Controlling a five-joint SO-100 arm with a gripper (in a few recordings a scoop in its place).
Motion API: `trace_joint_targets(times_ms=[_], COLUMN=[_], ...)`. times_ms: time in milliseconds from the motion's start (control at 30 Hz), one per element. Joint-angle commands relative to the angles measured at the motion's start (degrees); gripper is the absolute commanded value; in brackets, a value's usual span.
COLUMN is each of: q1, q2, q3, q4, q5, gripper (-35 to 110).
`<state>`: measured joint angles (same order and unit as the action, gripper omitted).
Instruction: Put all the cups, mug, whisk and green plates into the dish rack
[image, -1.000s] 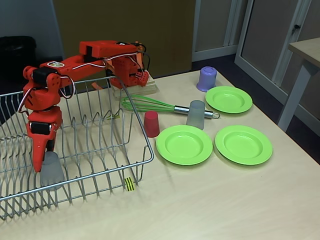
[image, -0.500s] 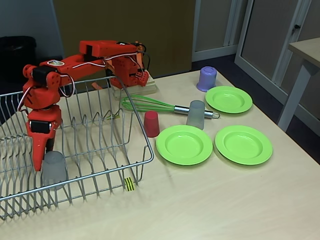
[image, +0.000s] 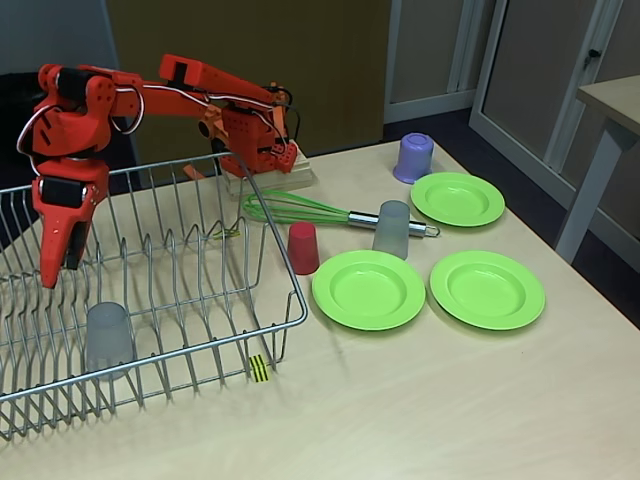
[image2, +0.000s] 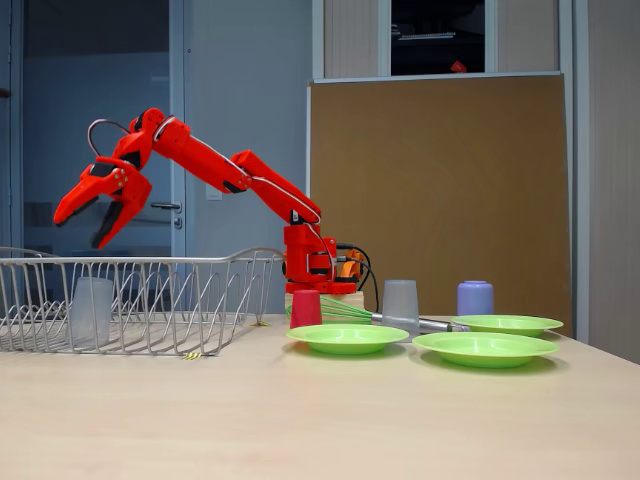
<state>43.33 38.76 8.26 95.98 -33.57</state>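
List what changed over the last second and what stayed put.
The gripper let go of the grey cup and rose clear of it, open, above the dish rack; the cup now stands alone inside. The other grey cup, red cup, mug, whisk and three green plates stayed put.

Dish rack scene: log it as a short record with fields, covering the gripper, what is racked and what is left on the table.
gripper: orange two-finger gripper, open, empty, raised above the silver wire dish rack
in rack: one translucent grey tumbler, mouth down
on table, cups: second grey tumbler; short red cup; lilac mug
on table, whisk: green-wired whisk, lying flat behind the cups
on table, plates: three lime-green plates
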Motion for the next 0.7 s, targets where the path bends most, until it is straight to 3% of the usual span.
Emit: trace_joint_targets(times_ms=[0, 333, 667], q1=[-3.43, -22.76, -41.31], q2=[8.61, 29.97, 49.48], q3=[2.99, 30.15, 61.88], q4=[2.99, 2.81, -8.44], q5=[-0.26, 9.05, 31.29], gripper=[29, 27, 22])
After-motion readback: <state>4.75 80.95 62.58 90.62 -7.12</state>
